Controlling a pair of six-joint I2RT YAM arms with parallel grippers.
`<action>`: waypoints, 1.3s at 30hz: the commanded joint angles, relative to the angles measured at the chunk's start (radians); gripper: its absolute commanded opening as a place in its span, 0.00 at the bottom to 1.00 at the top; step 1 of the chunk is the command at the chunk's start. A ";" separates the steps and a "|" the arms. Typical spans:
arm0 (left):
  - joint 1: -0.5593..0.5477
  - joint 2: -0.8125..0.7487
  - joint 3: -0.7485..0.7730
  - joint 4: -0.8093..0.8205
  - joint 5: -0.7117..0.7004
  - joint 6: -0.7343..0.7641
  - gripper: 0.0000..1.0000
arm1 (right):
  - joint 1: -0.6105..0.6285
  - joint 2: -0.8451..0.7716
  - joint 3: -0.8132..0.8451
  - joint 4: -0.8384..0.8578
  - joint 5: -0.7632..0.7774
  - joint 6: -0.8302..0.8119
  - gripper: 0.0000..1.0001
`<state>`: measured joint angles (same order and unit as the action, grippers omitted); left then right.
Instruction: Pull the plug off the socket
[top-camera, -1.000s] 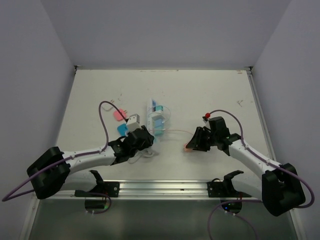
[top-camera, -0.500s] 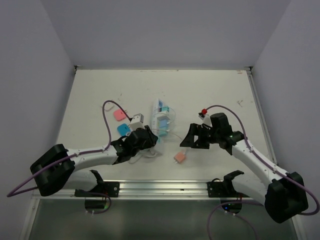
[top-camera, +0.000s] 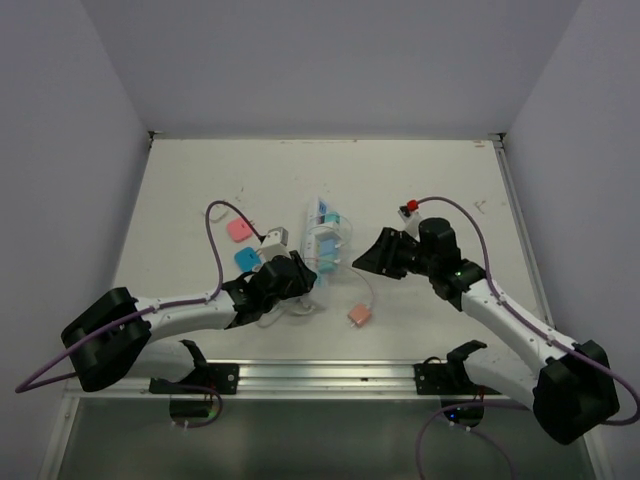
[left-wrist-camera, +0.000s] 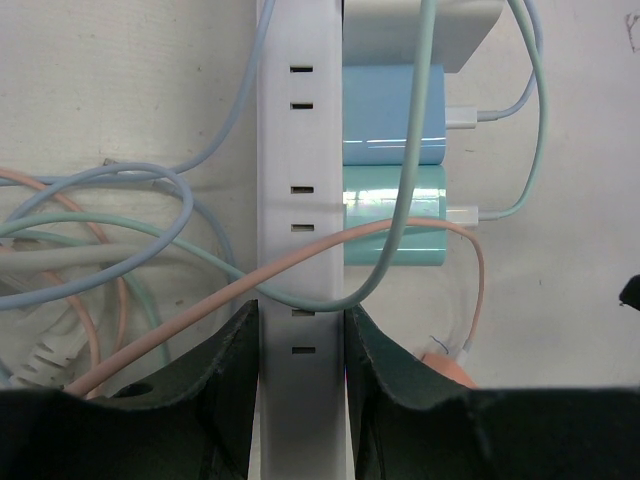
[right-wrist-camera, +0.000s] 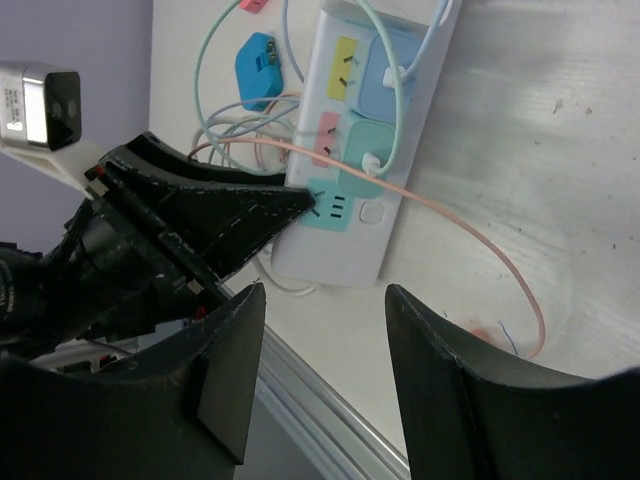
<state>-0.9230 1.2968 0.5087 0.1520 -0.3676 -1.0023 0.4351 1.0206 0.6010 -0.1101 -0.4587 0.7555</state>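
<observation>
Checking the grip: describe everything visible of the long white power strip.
The long white plastic power strip lies on the pale table, pastel outlet faces sideways. A blue plug cube and a mint plug cube sit in it. Thin pastel cables drape across it. The left hand clamps its near end from both sides.

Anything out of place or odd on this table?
A salmon plug lies loose on the table, apart from the socket, its cable draped across it among tangled pastel cables. Nothing looks damaged.
</observation>
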 joint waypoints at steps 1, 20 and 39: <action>-0.002 0.019 0.002 -0.005 0.029 0.025 0.00 | 0.045 0.039 -0.013 0.179 0.110 0.073 0.56; -0.002 0.013 0.004 -0.022 0.033 -0.004 0.00 | 0.274 0.254 -0.090 0.423 0.390 0.243 0.56; -0.002 0.012 -0.001 -0.026 0.036 -0.019 0.00 | 0.314 0.492 -0.037 0.651 0.506 0.295 0.57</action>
<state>-0.9230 1.2980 0.5087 0.1513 -0.3473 -1.0164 0.7448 1.4864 0.5240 0.4438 -0.0090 1.0370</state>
